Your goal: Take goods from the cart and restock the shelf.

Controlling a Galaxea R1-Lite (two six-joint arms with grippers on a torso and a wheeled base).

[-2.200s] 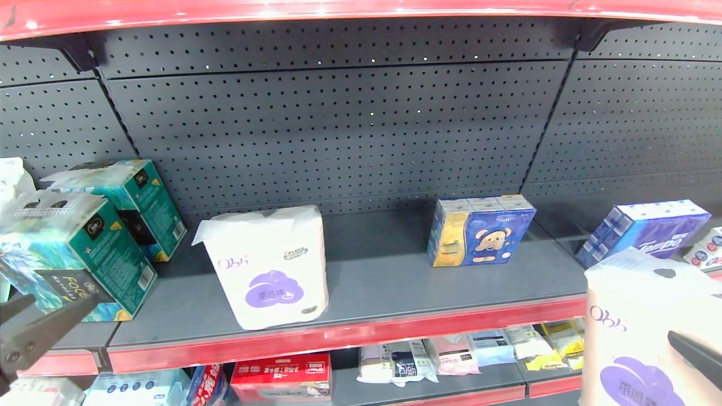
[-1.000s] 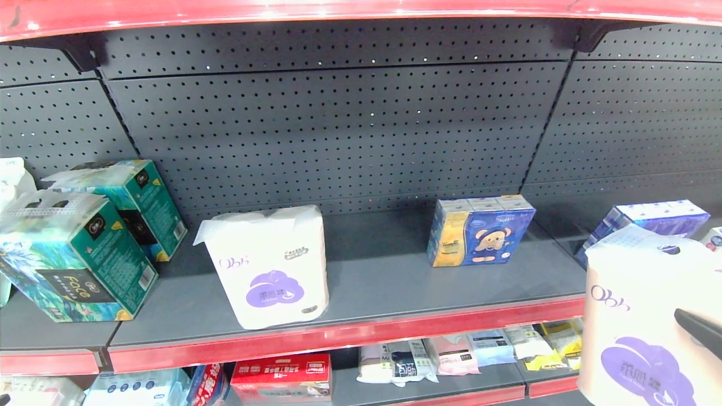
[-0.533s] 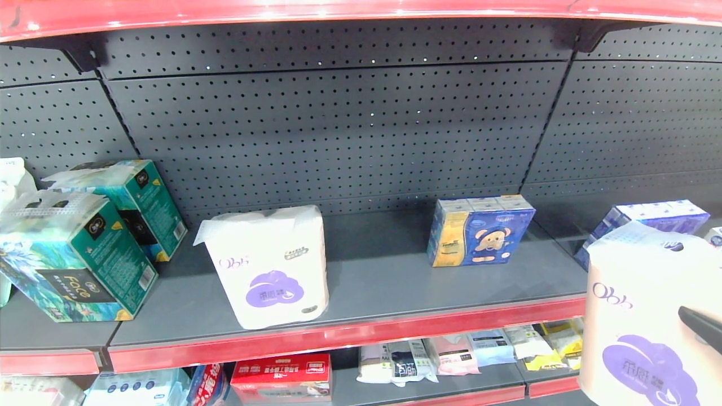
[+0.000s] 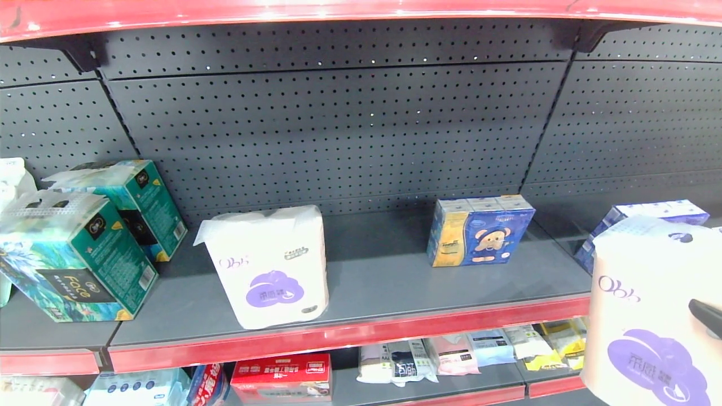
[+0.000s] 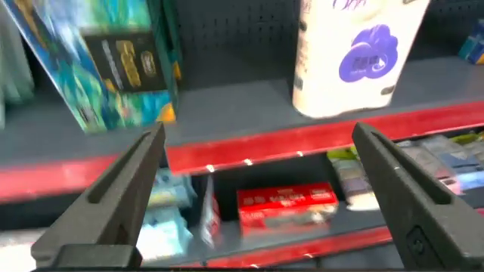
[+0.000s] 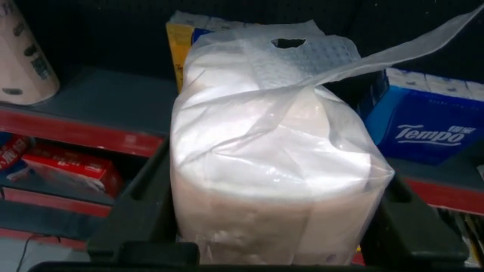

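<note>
A white toilet-roll pack with a purple cloud [image 4: 654, 316] hangs at the lower right in the head view, in front of the red shelf edge. My right gripper [image 6: 276, 219] is shut on this pack [image 6: 272, 159], one finger [image 4: 708, 317] lying across its front. An identical pack [image 4: 268, 265] stands upright on the grey shelf [image 4: 395, 276], left of centre. My left gripper [image 5: 261, 196] is open and holds nothing, low in front of the shelf, facing that standing pack [image 5: 355, 53].
Green tissue boxes [image 4: 84, 254] lean at the shelf's left. A blue-and-yellow tissue pack [image 4: 479, 230] stands right of centre, a blue pack [image 4: 648, 223] farther right. Bare shelf lies between the white pack and the blue-and-yellow one. A lower shelf holds a red box [image 4: 281, 376] and small packets.
The held pack has risen slightly and drifted right. The left gripper, seen at the lower left 2.2 s ago, has dropped out of the head view.
</note>
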